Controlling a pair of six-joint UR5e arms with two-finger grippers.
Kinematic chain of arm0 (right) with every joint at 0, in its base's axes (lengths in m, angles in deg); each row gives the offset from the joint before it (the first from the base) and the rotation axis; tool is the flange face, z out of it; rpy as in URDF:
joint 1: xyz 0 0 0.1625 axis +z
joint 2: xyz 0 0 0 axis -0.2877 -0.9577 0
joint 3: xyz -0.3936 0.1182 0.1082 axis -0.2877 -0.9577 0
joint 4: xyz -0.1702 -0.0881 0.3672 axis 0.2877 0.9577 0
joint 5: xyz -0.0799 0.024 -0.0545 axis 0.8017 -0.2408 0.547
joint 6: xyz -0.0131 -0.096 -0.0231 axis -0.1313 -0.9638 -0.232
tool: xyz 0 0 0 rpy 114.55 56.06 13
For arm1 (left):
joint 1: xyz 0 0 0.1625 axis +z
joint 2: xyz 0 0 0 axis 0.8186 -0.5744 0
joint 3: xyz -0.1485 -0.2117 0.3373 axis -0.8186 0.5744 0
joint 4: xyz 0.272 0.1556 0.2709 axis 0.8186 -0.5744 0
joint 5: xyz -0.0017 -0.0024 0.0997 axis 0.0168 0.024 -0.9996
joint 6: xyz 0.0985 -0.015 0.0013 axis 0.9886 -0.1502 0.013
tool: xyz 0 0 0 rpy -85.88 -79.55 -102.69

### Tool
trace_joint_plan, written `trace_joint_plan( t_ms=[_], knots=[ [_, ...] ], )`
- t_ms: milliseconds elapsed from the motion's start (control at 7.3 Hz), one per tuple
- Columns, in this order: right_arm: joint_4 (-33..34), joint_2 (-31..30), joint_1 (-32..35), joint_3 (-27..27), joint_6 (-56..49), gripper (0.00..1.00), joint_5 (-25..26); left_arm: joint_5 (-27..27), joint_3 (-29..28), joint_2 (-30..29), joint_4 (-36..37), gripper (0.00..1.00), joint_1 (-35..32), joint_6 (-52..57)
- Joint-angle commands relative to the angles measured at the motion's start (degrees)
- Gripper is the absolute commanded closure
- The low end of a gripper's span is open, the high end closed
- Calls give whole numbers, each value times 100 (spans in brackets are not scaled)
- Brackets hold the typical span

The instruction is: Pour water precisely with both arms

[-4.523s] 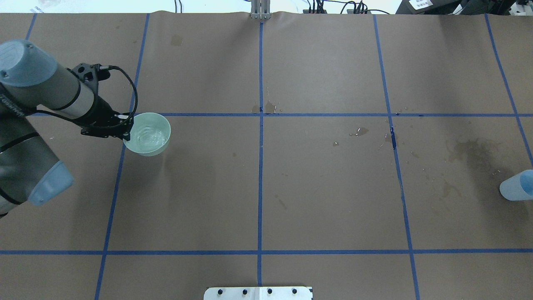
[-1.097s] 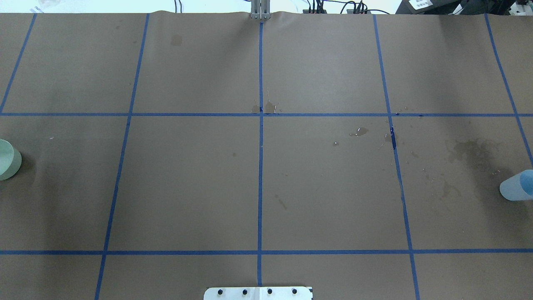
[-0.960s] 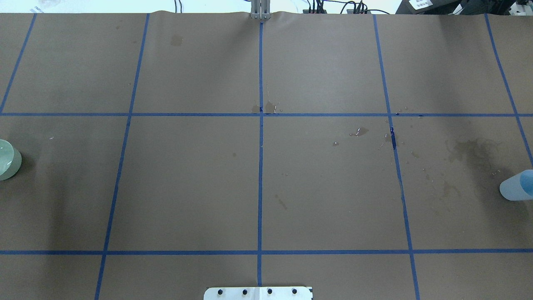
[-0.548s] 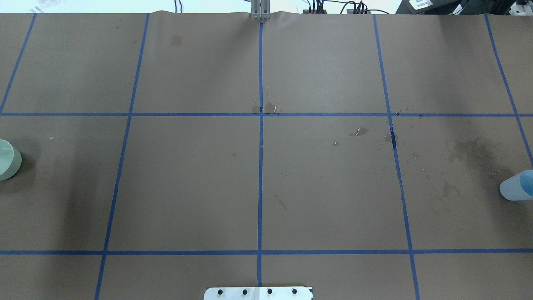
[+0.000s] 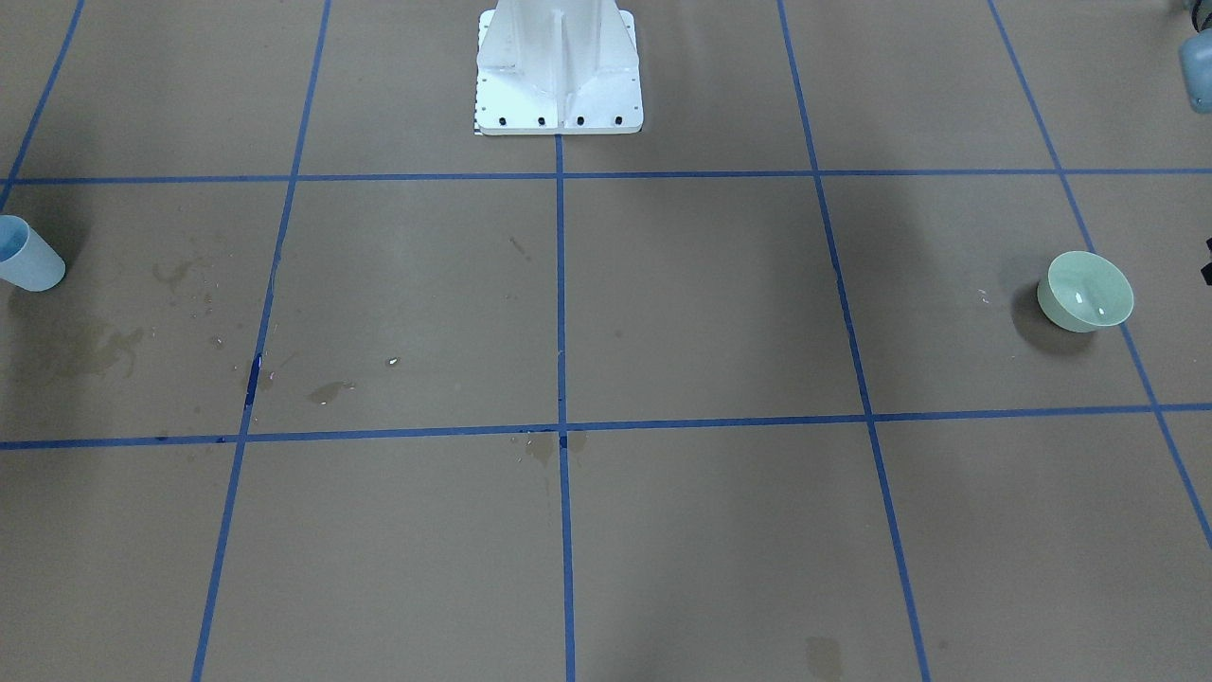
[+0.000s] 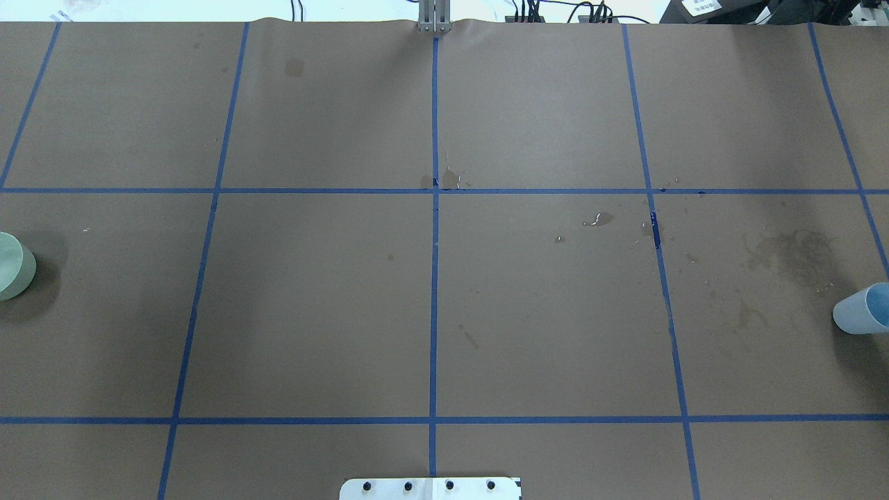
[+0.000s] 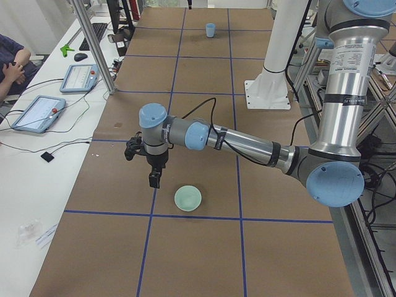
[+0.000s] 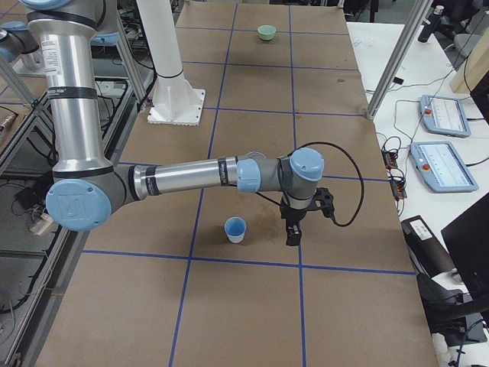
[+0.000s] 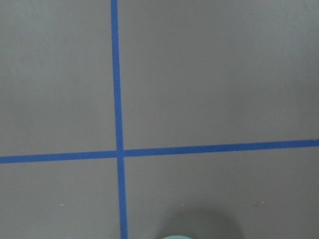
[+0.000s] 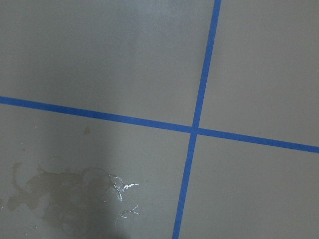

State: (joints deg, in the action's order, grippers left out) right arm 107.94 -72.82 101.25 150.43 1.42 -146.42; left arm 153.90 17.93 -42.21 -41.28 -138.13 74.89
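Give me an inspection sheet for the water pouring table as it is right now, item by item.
Surface: brown paper with a blue tape grid; dark stains and shiny droplets on the robot's right half.
Job's things: green bowl upright at the left end, water glinting inside; blue cup upright at the right end, contents unclear.
Clutter: nothing seen.
Claws: left claw hangs beside the bowl, apart from it; right claw beside the cup, apart; open or shut, cannot tell.
Cables: black cable loops off each wrist.
Surroundings: white pedestal; control tablets on side benches; seated person.
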Motion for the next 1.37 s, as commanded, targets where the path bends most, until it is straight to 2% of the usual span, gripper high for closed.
trace_joint_plan(
  t_ms=[0,137,411,548,960,1234],
  knots=[
    [-67,-592,125,348,10,1,-98,23,102,312,331,0,-372,381],
    [-75,-821,186,506,18,1,-98,119,102,402,322,0,-461,390],
    [-67,-736,213,473,515,1,-98,277,146,586,321,0,-576,381],
    [-75,-709,213,482,720,1,-98,592,164,639,321,0,-576,346],
    [-75,-683,231,622,643,1,-168,648,112,640,313,0,-567,294],
    [-67,-674,248,614,616,1,-474,648,-55,640,278,0,-559,302]
  ],
)
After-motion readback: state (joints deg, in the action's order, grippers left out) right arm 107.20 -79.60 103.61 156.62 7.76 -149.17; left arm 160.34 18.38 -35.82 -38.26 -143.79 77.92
